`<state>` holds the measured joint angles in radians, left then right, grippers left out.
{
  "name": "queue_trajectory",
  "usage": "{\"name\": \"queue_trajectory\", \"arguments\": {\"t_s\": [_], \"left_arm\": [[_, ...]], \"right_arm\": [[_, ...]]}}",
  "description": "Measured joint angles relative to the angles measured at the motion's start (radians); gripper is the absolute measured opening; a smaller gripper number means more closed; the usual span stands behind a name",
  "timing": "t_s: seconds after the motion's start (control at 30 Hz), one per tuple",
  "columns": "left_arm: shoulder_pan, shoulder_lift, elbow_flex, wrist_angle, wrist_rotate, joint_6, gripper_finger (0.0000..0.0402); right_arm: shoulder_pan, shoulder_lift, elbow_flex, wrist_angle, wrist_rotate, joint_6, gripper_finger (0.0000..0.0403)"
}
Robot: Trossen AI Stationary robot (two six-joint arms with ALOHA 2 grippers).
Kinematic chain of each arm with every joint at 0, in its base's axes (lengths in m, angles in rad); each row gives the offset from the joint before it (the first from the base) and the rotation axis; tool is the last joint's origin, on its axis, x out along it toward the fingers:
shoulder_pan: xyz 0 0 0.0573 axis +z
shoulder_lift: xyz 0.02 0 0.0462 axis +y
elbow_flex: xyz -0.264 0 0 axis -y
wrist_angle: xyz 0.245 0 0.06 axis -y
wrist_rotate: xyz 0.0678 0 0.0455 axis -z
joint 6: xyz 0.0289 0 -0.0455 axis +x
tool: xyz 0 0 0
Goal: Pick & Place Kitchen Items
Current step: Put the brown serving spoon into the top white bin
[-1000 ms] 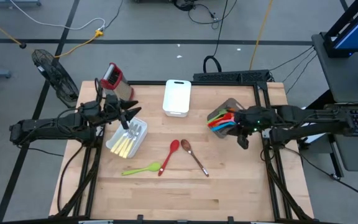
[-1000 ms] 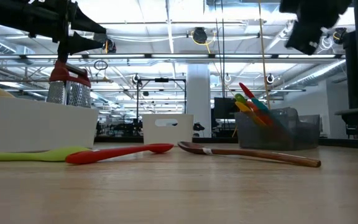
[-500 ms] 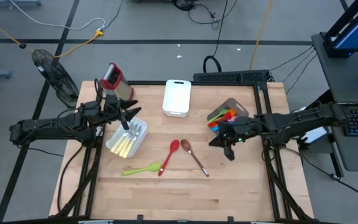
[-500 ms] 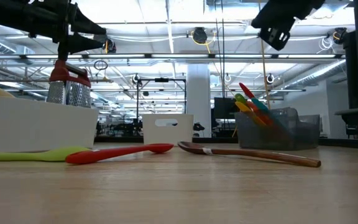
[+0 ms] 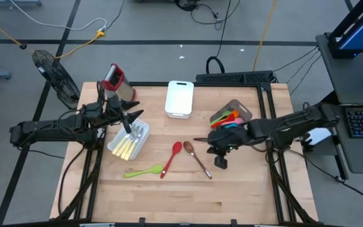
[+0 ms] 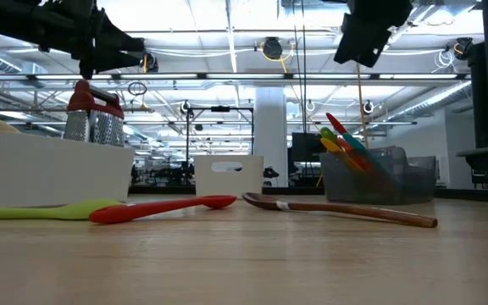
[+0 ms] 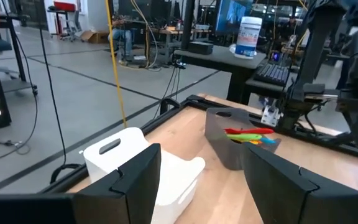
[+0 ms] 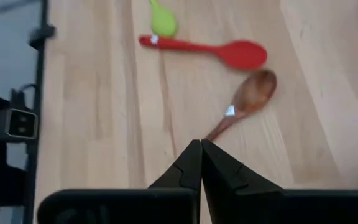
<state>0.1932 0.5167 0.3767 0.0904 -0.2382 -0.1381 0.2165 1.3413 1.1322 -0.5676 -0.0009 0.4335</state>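
Lying loose mid-table for you: wooden spoon, red spoon, green spoon. Right gripper hovers beside the wooden spoon, fingers pressed together, empty. Left gripper hangs over the white bin of yellow-handled cutlery, fingers wide. No readable lettering anywhere.

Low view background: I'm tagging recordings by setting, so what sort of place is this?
Probably a robotics lab or workshop: open ceiling trusses with strip lights, a computer desk with keyboard beside the table, loose cables across the floor.
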Motion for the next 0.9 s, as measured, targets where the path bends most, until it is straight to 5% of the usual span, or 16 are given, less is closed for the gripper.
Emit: {"name": "queue_trajectory", "arguments": {"t_s": [0.23, 0.6, 0.9], "left_arm": [[0.0, 0.0, 0.0, -0.055, 0.0, 0.014, 0.0228], [0.0, 0.0, 0.0, -0.103, -0.005, 0.135, 0.0228], [0.0, 0.0, 0.0, -0.102, -0.103, 0.191, 0.0228]], "right_arm": [[0.003, 0.139, 0.106, -0.097, -0.028, 0.062, 0.0029], [0.029, 0.232, 0.131, -0.089, -0.083, 0.268, 0.0127], [0.06, 0.31, 0.131, -0.032, -0.141, 0.374, 0.017]]}}
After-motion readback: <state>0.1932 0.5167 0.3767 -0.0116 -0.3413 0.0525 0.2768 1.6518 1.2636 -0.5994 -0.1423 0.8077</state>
